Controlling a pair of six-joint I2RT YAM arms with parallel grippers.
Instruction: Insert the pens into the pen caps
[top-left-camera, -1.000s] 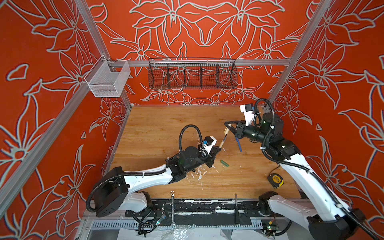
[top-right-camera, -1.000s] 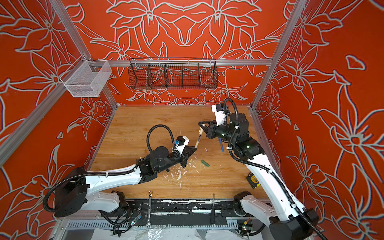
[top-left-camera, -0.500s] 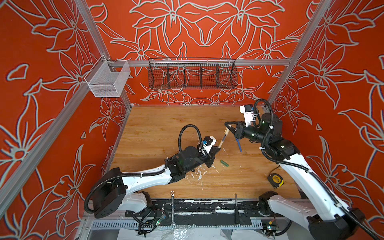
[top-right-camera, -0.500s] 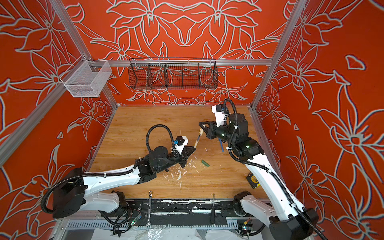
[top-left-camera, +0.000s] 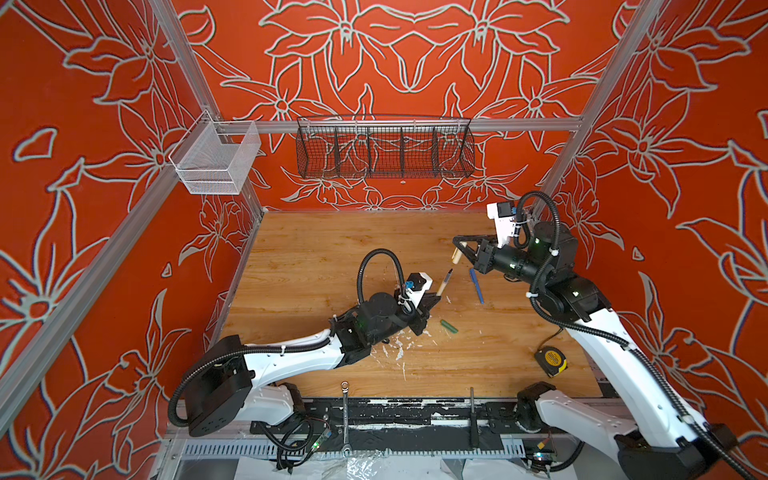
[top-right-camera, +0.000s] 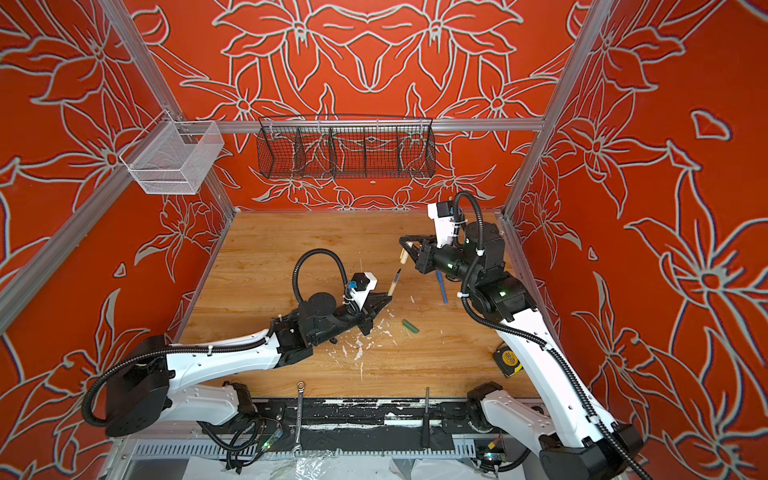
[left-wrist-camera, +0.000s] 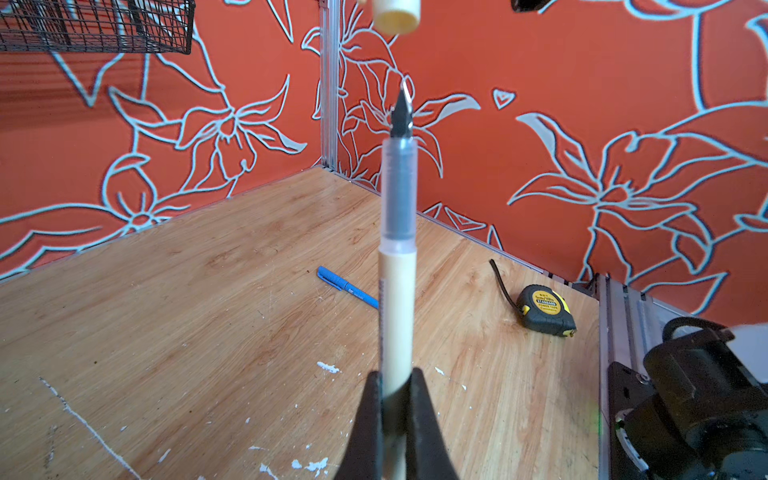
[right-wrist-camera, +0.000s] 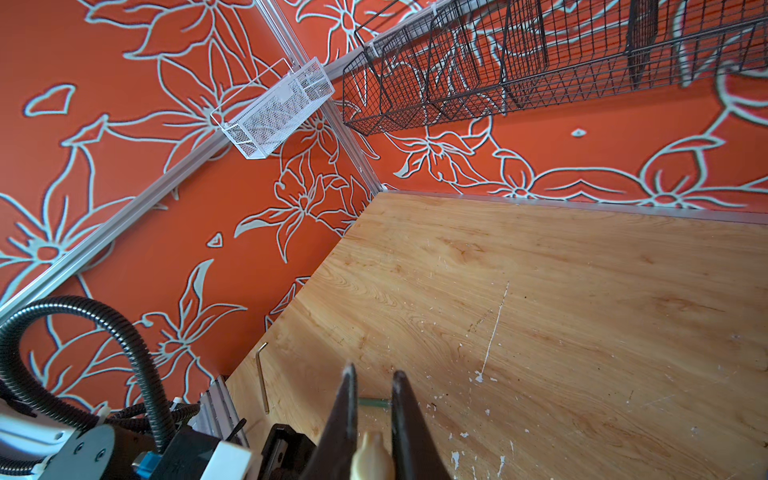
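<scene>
Wooden tabletop (top-left-camera: 332, 249) is lying open across its far half and its left side, hemmed by red flowered walls and aluminium rails. White paint flecks (top-left-camera: 399, 353) are speckling the near middle. Along the near edge a silver wrench (top-left-camera: 345, 409) and a dark rod (top-left-camera: 472, 411) are resting on the black strip. A black wire basket (top-left-camera: 384, 151) is hanging on the back wall and a white mesh basket (top-left-camera: 216, 162) on the left rail, both well above the arms.

Near the middle the left gripper (top-left-camera: 434, 300) is pinching the tan pen (top-left-camera: 444, 284) by its lower barrel, jaws closed tight on it. The pen is tilting up and away, its smoky clear collar and dark pointed nib standing free. The right gripper (top-left-camera: 458, 248) is clamping the tan cap (top-left-camera: 456, 256), a stubby round-ended tube, mouth turned toward the nib. In both top views nib and cap are sitting near each other but apart.

Only the left wrist view is showing the cap's hollow yellowish mouth, roughly in line with the nib across a clear gap.

The blue pen (top-left-camera: 476, 286) is lying flat on the wood beside the right arm. The green cap (top-left-camera: 449, 326) is lying just right of the left gripper, and a yellow-and-black tape measure (top-left-camera: 550, 360) is sitting near the right edge. Only the right wrist view is showing a bent metal key (right-wrist-camera: 262, 374) lying along the left wall's foot.
</scene>
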